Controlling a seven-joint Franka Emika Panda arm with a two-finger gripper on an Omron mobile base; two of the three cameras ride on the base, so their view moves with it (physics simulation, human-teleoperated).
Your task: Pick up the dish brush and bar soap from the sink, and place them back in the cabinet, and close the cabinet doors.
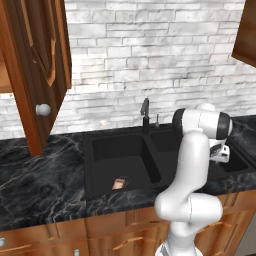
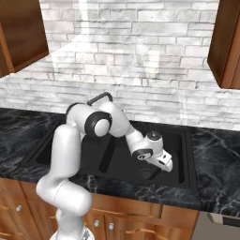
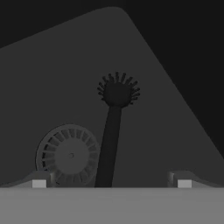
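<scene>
Between the spread, empty fingers (image 3: 111,183), the hand view shows the dish brush (image 3: 113,127); left base view shows bar soap (image 1: 119,183).

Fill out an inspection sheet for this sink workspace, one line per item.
Surface: black marble counter around the black double-basin sink.
Job's things: bar soap lies in the left basin by its drain; dish brush lies on the floor of the right basin beside a round drain, handle toward the hand.
Cabinet: cabinet door stands open at upper left.
Clutter: nothing seen.
Gripper: gripper open, low in the right basin, fingertips either side of the brush handle, not closed on it.
Cables: nothing seen.
Surroundings: white brick wall, faucet, lower drawers.
</scene>
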